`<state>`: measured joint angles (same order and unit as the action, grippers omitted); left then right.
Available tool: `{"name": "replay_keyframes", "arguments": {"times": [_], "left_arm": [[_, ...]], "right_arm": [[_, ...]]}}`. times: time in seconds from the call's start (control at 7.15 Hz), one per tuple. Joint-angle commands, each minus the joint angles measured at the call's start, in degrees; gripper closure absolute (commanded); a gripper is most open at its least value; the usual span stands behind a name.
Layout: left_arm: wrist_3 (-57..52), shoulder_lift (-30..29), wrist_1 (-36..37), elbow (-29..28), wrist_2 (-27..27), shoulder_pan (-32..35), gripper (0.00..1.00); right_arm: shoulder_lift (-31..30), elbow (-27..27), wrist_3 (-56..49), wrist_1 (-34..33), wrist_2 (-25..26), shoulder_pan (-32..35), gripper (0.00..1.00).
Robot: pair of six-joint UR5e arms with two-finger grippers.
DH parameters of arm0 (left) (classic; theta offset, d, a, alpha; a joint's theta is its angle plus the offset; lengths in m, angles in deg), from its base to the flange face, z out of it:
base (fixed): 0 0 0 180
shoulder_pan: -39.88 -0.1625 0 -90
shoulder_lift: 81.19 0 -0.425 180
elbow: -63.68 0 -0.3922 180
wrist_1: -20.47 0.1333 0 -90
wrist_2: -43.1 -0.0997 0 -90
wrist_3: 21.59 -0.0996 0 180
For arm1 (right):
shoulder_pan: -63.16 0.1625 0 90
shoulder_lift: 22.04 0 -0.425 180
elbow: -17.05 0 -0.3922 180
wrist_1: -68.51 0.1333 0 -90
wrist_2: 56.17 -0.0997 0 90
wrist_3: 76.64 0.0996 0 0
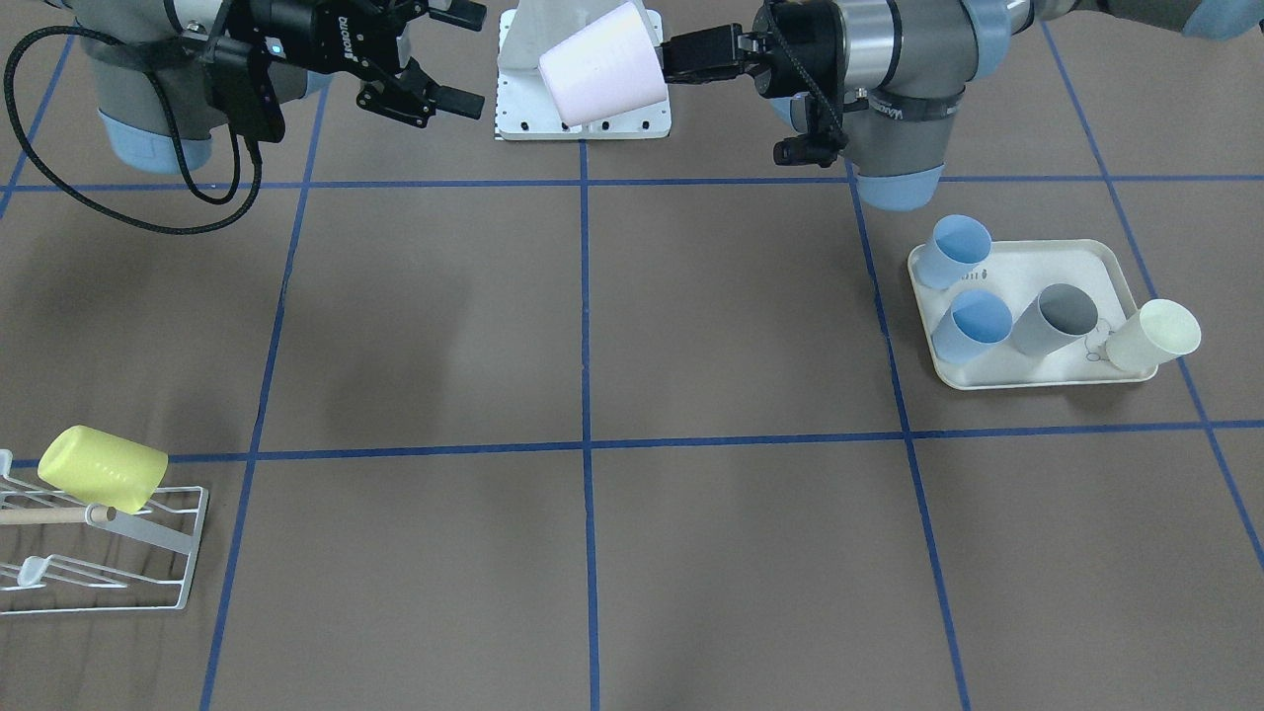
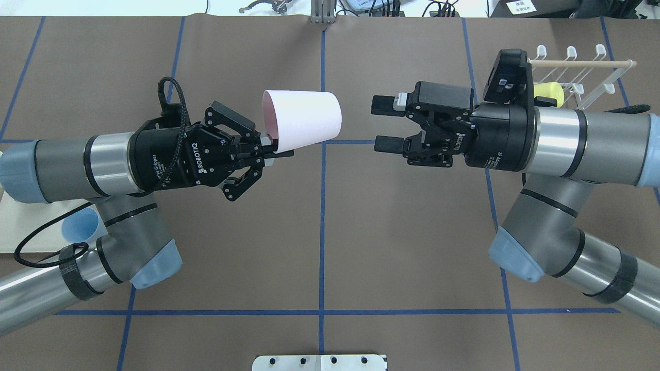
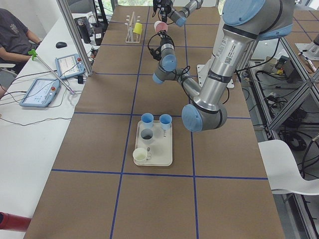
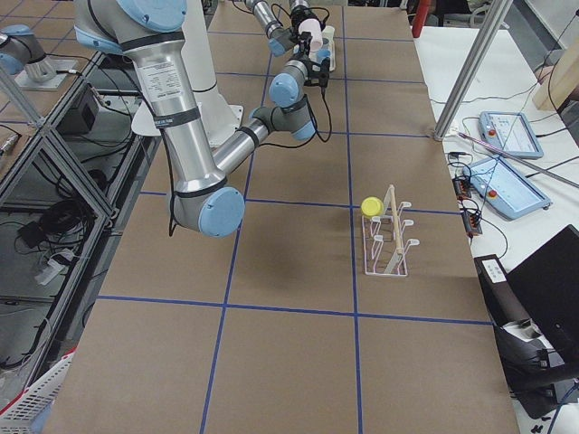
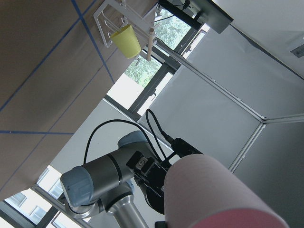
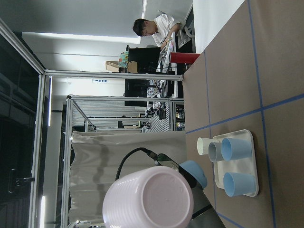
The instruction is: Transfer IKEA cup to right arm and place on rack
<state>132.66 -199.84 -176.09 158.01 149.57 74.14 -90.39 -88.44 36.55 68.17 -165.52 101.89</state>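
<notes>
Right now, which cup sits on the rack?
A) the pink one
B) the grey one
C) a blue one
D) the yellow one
D: the yellow cup rests on the rack, while the pink cup is held by the left gripper.

The pink cup [image 2: 304,121] lies on its side in the air, pinched at its rim by the left tool [image 2: 278,149]. The white wire rack [image 1: 148,533] with a wooden stick stands on the table.
</notes>
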Motion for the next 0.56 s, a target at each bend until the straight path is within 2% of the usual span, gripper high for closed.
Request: {"name": "replay_keyframes", "arguments": {"times": [0.0,0.42], "left_arm": [[3.51,-1.06,-1.28,-0.02,-0.30,-1.38,1.00],[5.53,-2.02,-1.81,-0.02,-0.39,-2.88,1.00]], "right_arm": [[1.19,0.20,0.01,0.07,0.89,-1.54,0.02],[2.86,0.55,0.01,0.07,1.86,-2.34,0.02]]}}
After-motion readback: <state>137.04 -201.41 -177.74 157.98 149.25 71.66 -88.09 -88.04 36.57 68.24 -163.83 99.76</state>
